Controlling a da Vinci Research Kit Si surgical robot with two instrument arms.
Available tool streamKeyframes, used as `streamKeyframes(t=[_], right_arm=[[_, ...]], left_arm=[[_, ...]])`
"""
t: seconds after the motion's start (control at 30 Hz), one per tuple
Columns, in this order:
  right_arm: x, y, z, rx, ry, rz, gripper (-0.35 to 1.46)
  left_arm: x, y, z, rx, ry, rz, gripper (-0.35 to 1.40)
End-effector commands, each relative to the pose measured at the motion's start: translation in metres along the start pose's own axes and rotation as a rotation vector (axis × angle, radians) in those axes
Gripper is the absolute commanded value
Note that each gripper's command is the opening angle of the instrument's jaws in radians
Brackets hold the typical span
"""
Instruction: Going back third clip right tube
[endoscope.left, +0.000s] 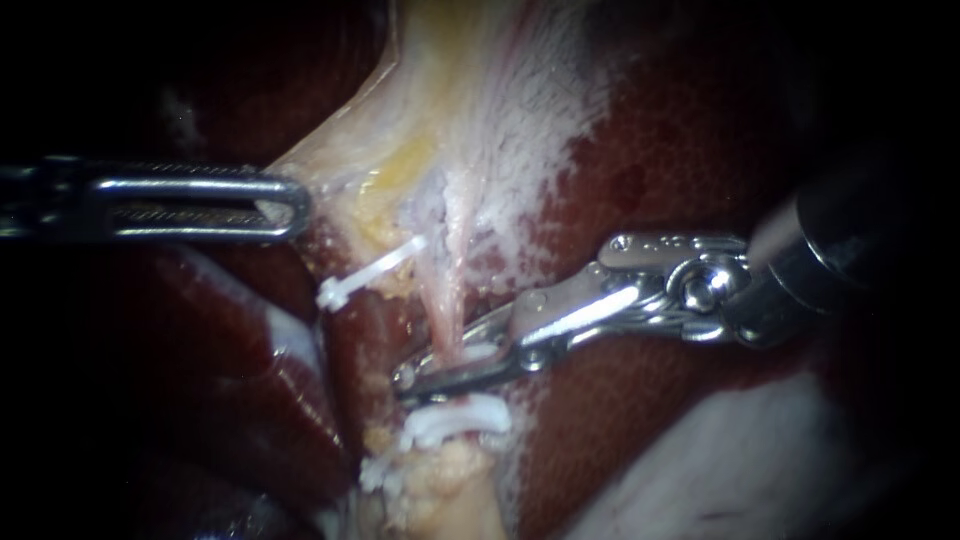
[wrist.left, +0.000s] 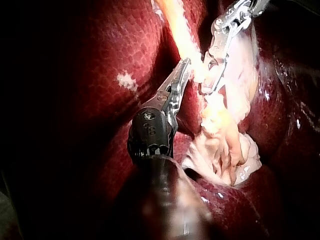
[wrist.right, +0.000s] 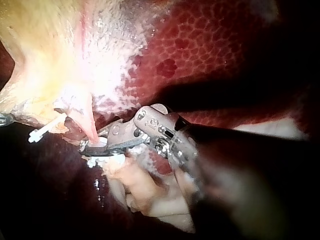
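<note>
- End effector of right instrument (endoscope.left: 440, 365) clenched on white clip (endoscope.left: 480, 350) across right tube (endoscope.left: 447, 300); must release before w/drawal.
- Opp. side: left instrument (endoscope.left: 295, 205) grasps pale tissue (endoscope.left: 400, 120), tensioning tube.

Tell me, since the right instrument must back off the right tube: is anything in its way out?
Nothing visible blocks it. The right instrument sits at the right tube; behind it, along its shaft, only bare liver shows. Clips lie close beside its tip, off that path.
</note>
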Motion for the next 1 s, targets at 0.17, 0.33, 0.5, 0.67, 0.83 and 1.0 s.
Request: streamKeyframes(t=[0.17, 0.33, 0.5, 0.67, 0.83, 1.0], right_arm=[[0.0000, 0.0000, 0.0000, 0.000, 0.000, 0.000, -0.35], [0.0000, -0.0001, 0.0001, 0.001, -0.003, -0.042, -0.12], [0.0001, 0.0001, 0.0001, -0.038, 0.004, -0.195, 0.31], [0.0004, 0.0006, -0.0003, -0.089, 0.009, -0.357, 0.51], [0.0010, 0.0007, -0.0021, -0.160, 0.028, -0.414, 0.59], [0.0007, -0.0001, -0.0050, -0.232, 0.050, -0.426, 0.60]], left_arm=[[0.0000, 0.0000, 0.0000, 0.000, 0.000, 0.000, -0.35], [0.0000, 0.0001, 0.0000, 0.001, 0.000, 0.000, -0.35], [0.0000, 0.0001, 0.0000, 0.001, 0.000, 0.000, -0.35], [0.0000, 0.0001, 0.0000, 0.001, 0.000, 0.000, -0.35], [0.0001, 0.0001, -0.0001, 0.001, 0.000, 0.000, -0.35], [0.0001, 0.0001, -0.0001, 0.001, 0.000, 0.000, -0.35]])
